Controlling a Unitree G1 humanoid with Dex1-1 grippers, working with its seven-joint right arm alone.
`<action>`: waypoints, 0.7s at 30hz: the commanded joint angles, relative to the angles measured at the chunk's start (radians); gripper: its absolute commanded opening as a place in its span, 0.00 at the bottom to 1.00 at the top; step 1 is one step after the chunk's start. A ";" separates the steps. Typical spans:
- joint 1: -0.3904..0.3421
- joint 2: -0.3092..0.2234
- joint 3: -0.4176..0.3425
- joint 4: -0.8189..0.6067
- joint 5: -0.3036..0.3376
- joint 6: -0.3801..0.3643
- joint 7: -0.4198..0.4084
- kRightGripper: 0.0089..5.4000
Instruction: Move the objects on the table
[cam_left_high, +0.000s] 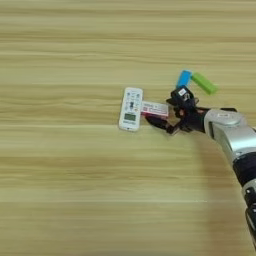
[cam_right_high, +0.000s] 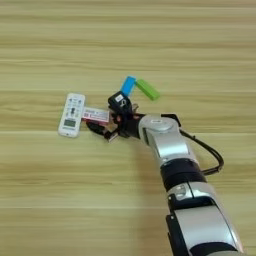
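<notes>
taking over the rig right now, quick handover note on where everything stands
Right tool: at the red-edged white packet, fingers spread around its right end; no lift visible.
White remote lies flat on the table, just left of the packet.
Blue piece and green piece lie side by side behind the tool.
Done: packet reached. Left: grip it and move it; the other things look untouched.

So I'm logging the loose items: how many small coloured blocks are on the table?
2, touching, just beyond the claw: a blue block and a green block to its right. The arm may hide others.
</notes>
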 joint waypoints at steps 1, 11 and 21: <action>-0.068 -0.020 -0.011 -0.029 0.001 -0.021 -0.007 0.86; -0.067 -0.021 -0.012 -0.028 -0.001 -0.023 0.001 0.68; -0.063 -0.022 -0.014 -0.034 -0.003 -0.027 -0.003 0.46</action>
